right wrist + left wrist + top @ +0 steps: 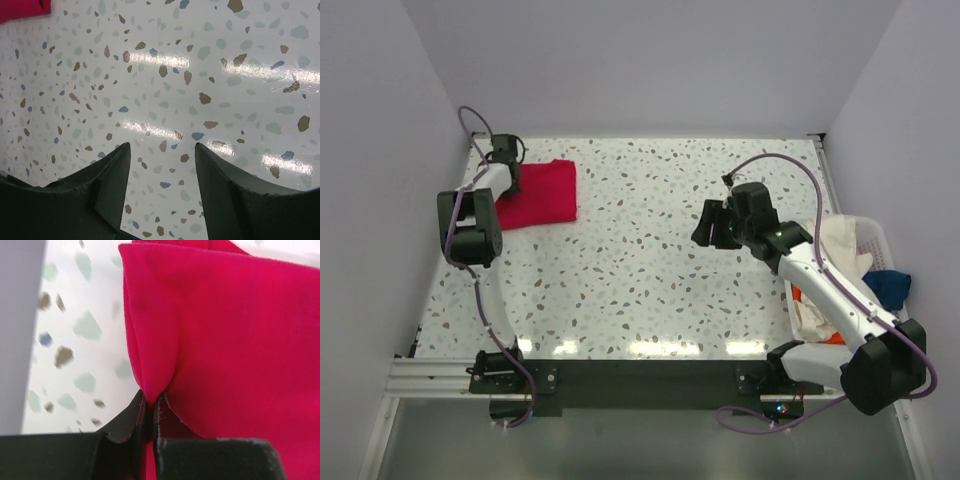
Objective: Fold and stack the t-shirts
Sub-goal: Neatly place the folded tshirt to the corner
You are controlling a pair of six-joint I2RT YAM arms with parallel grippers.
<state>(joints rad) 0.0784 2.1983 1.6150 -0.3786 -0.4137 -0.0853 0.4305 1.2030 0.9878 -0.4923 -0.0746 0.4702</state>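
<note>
A folded crimson-red t-shirt (542, 193) lies at the far left of the speckled table. My left gripper (510, 172) is shut on its left edge; the left wrist view shows a pinch of the red cloth (225, 340) caught between the closed fingertips (150, 402). My right gripper (712, 228) is open and empty above bare table right of the middle, seen in the right wrist view (161, 150). A corner of the red shirt (22, 9) shows at that view's top left. Cream-white (840, 250), dark blue (890, 287) and orange (800, 296) shirts lie in the basket.
A white slatted basket (875, 235) stands at the right edge of the table, beside the right arm. Walls close in the table at the back and both sides. The left gripper is close to the left wall (17, 330).
</note>
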